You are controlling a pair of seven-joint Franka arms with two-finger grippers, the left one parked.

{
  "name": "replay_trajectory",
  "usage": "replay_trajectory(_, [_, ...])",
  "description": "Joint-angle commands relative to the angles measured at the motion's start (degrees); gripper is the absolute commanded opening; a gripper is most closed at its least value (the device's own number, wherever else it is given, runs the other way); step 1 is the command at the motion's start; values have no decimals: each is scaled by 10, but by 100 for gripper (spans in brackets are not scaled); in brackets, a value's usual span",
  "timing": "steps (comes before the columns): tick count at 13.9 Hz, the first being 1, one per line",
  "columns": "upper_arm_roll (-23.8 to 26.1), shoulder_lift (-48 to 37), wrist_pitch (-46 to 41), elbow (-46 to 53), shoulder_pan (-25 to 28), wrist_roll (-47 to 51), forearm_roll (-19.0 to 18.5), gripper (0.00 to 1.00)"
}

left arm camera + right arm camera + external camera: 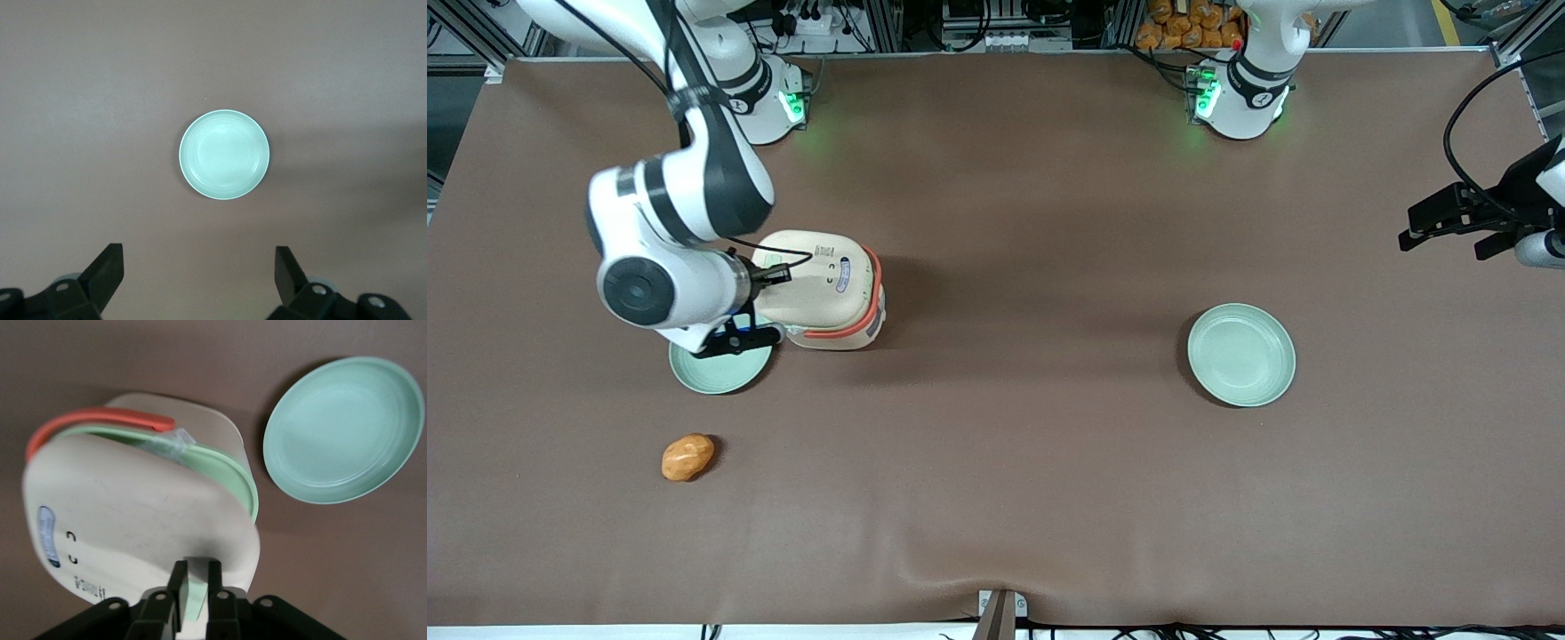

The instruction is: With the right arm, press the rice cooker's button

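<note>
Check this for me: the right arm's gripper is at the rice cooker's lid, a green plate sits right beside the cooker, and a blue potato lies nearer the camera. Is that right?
Not quite: the potato is orange-brown, not blue, as the front view shows. The rest holds: the gripper is at the rice cooker lid, its fingers astride a pale green tab, and a green plate sits right beside the cooker.

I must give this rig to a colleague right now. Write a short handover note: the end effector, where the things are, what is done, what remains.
End effector: on the right arm, at the rice cooker, fingers nearly shut around its pale green button tab.
Rice cooker: on the table toward the working arm's end, lid closed. A green plate lies beside it, nearer the front camera.
Also there: a second green plate toward the parked arm's end, and an orange item nearest the front camera.
Done: button reached.
Left: whether the press has registered cannot be told; confirm, then retract.
</note>
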Motion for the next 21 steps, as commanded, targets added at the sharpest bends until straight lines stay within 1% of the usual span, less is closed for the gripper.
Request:
replay_trajectory(1, [-3,-26,-11,30,-1,4,6,53])
replay_trajectory(3, [-3,-38,-19,45,-5,1,5,69])
replay_trajectory(4, [-3,-45,-20,49,-13,-2,6,74])
replay_trajectory(5, [-2,-51,-20,50,-16,-2,7,83])
replay_trajectory(6, [-2,-57,-19,50,-18,-2,7,96])
replay_trajectory(7, [-3,-63,-18,55,-24,-2,6,100])
replay_trajectory(13, [-2,-102,-18,76,-81,-3,2,100])
replay_trajectory(16, [-3,-117,-17,87,-131,-8,-4,100])
replay_trajectory(17, [-3,-120,-17,92,-143,-20,-14,100])
replay_trajectory(19, [-5,-130,-17,92,-152,-34,-46,100])
replay_trajectory(20, [-6,-133,-18,92,-153,-34,-54,100])
replay_trajectory(21, [-8,-136,-18,92,-157,-35,-53,100])
